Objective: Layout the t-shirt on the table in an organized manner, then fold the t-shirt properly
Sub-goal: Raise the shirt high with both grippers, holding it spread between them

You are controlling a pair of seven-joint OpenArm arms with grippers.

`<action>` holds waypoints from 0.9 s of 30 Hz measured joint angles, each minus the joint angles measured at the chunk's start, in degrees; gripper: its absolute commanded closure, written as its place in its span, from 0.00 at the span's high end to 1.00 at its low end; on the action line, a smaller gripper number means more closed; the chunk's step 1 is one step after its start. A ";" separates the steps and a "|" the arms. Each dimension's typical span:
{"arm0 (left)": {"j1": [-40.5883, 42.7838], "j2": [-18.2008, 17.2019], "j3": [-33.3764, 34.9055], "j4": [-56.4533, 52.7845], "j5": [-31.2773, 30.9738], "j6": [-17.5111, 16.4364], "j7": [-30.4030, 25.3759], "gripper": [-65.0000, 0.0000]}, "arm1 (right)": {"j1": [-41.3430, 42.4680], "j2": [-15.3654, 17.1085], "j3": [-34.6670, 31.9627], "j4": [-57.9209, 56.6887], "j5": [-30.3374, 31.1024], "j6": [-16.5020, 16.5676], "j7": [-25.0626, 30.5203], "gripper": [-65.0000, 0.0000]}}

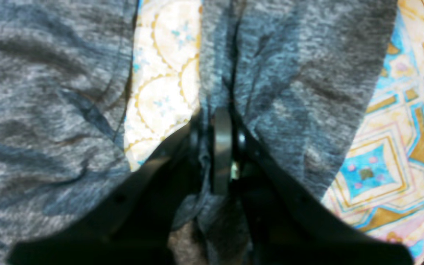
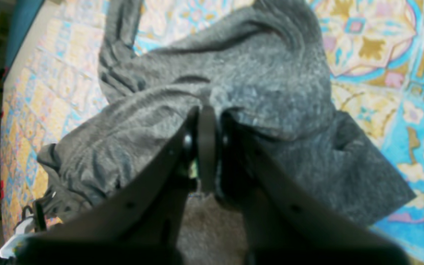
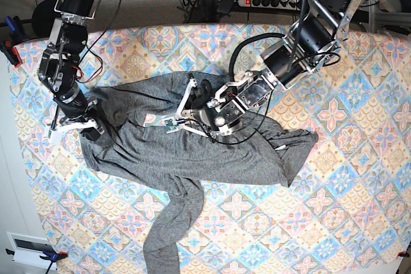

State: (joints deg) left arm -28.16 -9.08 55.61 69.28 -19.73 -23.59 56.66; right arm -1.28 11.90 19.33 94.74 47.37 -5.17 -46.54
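The t-shirt is covering the middle of the tabletop, with one sleeve trailing toward the near edge. The left hand and right hand are occupying its upper portion. Bare patterned tabletop is lying open along the right side and near corners.

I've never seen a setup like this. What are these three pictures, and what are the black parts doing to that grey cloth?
A two-armed robot works over a table covered in patterned cloth. One picture looks down from above; the other two come from cameras on the wrists, so the black shapes there are each arm's own end effector. A dark-grey long-sleeved t-shirt lies crumpled on the table. The left end effector has pinched a fold near the shirt's middle. The right end effector is shut on fabric at the shirt's edge.
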 measured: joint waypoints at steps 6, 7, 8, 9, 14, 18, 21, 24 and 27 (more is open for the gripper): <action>2.99 -7.32 -8.11 7.45 0.44 -1.46 3.72 0.00 | -0.02 0.00 0.02 -0.09 -0.02 -0.02 -0.02 0.00; 3.98 -8.79 -10.86 9.09 1.11 -1.44 4.48 0.00 | 0.02 0.00 0.02 -0.11 -0.04 -0.11 -0.09 0.00; 5.11 -10.12 -13.79 10.73 2.67 -1.11 6.69 0.00 | 0.00 0.00 0.02 -0.09 -0.02 -0.02 0.02 0.00; 5.84 -11.28 -16.22 12.26 4.02 -0.85 8.17 0.00 | 0.04 0.02 0.04 -0.09 -0.02 -0.07 -0.04 0.00; 7.13 -14.80 -25.57 22.47 4.57 -0.76 11.54 0.00 | 0.00 -0.02 0.04 0.09 0.02 -0.02 -0.02 0.00; 8.26 -15.82 -31.01 29.64 4.00 -0.68 12.66 0.00 | -0.02 0.02 0.07 0.09 -0.07 -0.09 0.13 0.00; 8.63 -16.59 -34.67 33.48 3.67 -0.90 12.85 0.00 | 0.00 -0.02 0.02 0.09 0.00 -0.02 0.09 0.00; 7.96 -17.75 -38.05 34.77 4.15 -0.87 12.87 0.00 | 0.33 0.00 -0.11 0.09 -0.02 -0.09 -0.15 0.00; 6.73 -17.73 -41.35 34.95 4.22 -1.11 13.75 0.00 | 3.58 0.00 -0.17 0.07 -0.31 -0.42 -0.92 0.00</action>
State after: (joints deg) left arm -21.43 -26.81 14.26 104.22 -15.51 -24.71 70.41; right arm 2.31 11.90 19.16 94.80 47.07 -5.58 -47.46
